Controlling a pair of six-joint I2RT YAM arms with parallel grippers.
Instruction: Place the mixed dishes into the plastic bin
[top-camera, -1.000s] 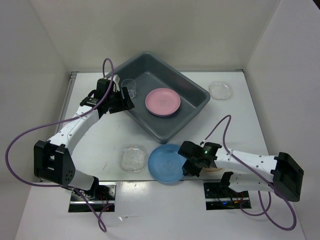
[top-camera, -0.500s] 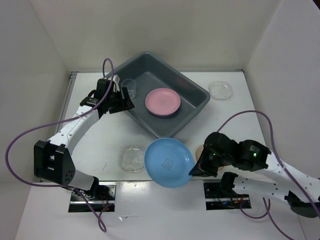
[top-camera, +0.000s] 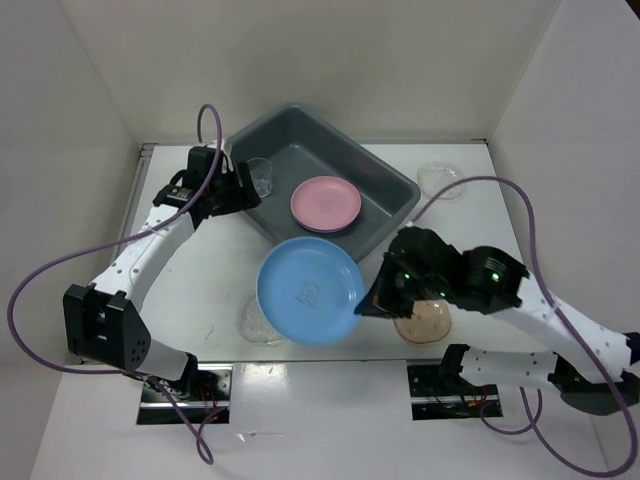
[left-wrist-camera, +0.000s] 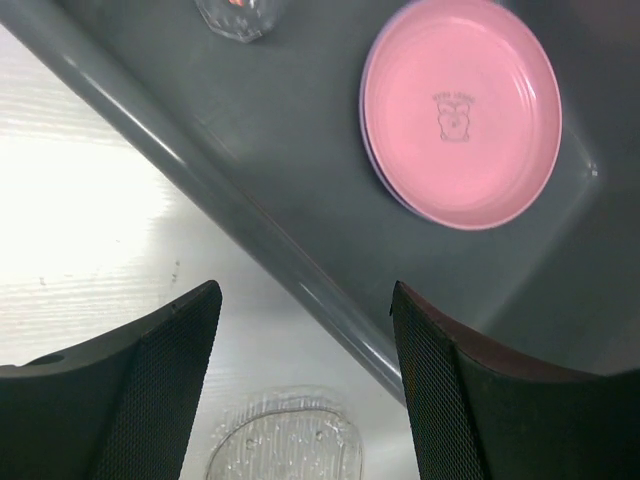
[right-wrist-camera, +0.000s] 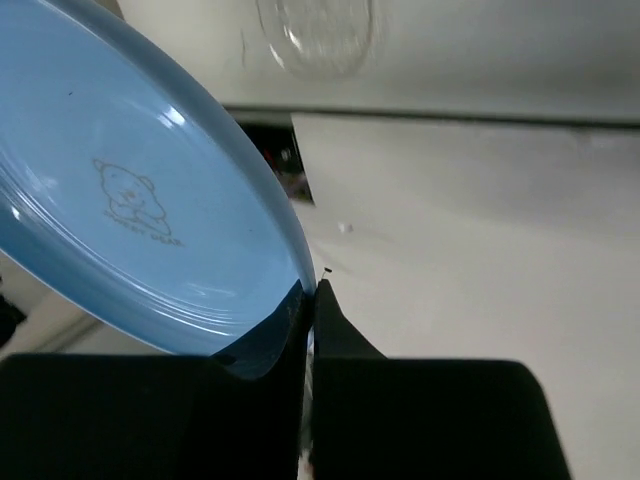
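Note:
The dark grey plastic bin (top-camera: 292, 110) stands at the back centre. It holds a pink plate (top-camera: 325, 203) lying on a lavender one, and a small clear cup (top-camera: 262, 176). My right gripper (top-camera: 368, 305) is shut on the rim of the blue plate (top-camera: 310, 290) and holds it tilted in the air just in front of the bin. In the right wrist view the fingers pinch the blue plate's (right-wrist-camera: 130, 200) edge. My left gripper (top-camera: 243, 192) is open and empty, above the bin's left rim (left-wrist-camera: 250, 230), with the pink plate (left-wrist-camera: 460, 110) beyond it.
A tan rounded-square dish (top-camera: 422, 322) lies on the table under my right arm. A clear dish (top-camera: 250, 320) lies at the front, partly hidden by the blue plate. A round clear dish (top-camera: 440, 176) lies at the back right. White walls enclose the table.
My right arm has lifted the blue plate off the table and carried it left and back toward the bin, uncovering the tan dish. My left arm has shifted slightly back.

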